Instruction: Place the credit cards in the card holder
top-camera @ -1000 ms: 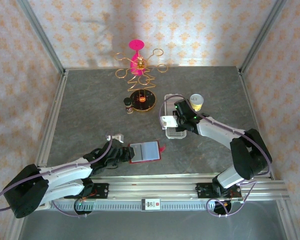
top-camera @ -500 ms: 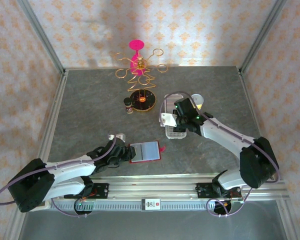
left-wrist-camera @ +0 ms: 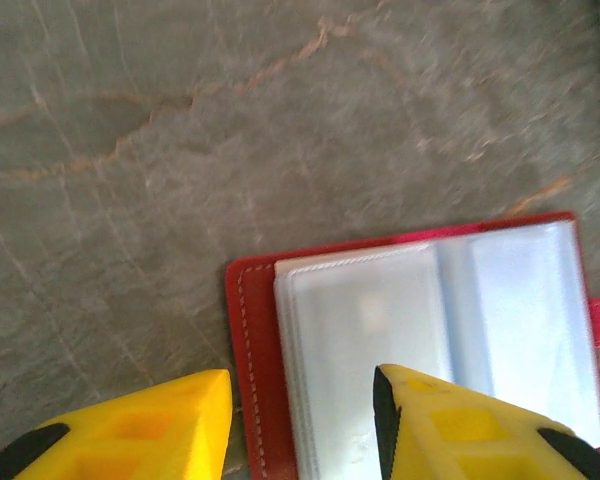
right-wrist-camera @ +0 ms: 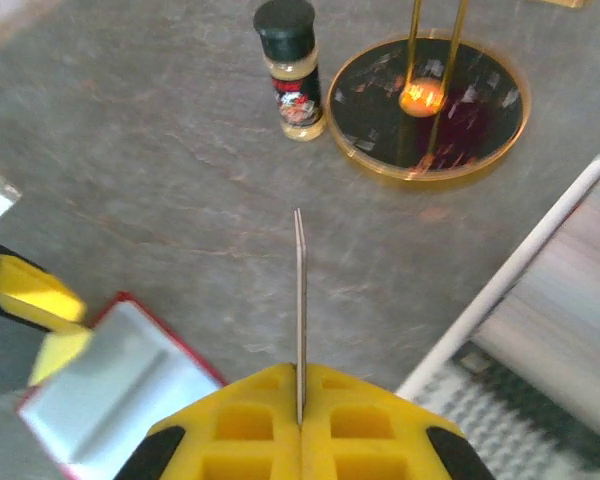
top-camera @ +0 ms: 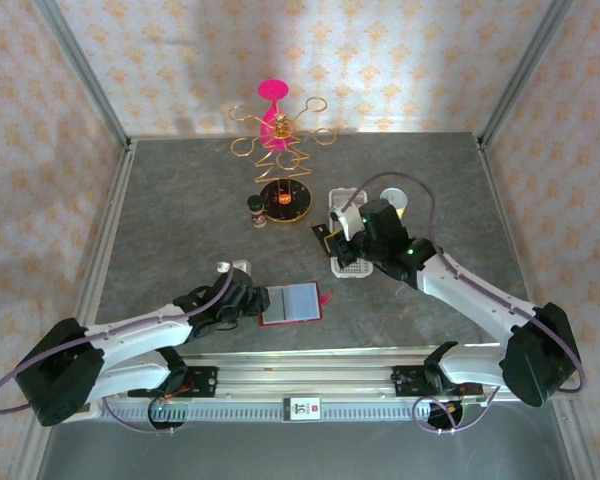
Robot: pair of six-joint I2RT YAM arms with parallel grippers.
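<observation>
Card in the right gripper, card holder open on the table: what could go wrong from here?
1. The right gripper pinches the card by one edge, so it may twist or slip when it meets the holder.
2. The card holder lies loose on the table; the left gripper straddles its left edge, jaws open, so a push may slide it.
3. The clear pockets lie flat, so the card may skid over them.

Stone-look table, leather-look wallet, moulded plastic

The table (left-wrist-camera: 280, 120) is matt grey with pale veins, like stone. The card holder (left-wrist-camera: 248, 340) looks like red stitched leather, and its pockets are clear, faintly glossy plastic. The credit card (right-wrist-camera: 299, 290) is thin and stiff. The stand base (right-wrist-camera: 427, 105) is dark and mirror-glossy, with a gold-coloured metal rim. The jaws of the left gripper (left-wrist-camera: 302, 378) and right gripper (right-wrist-camera: 300, 385) are matt yellow plastic.
</observation>
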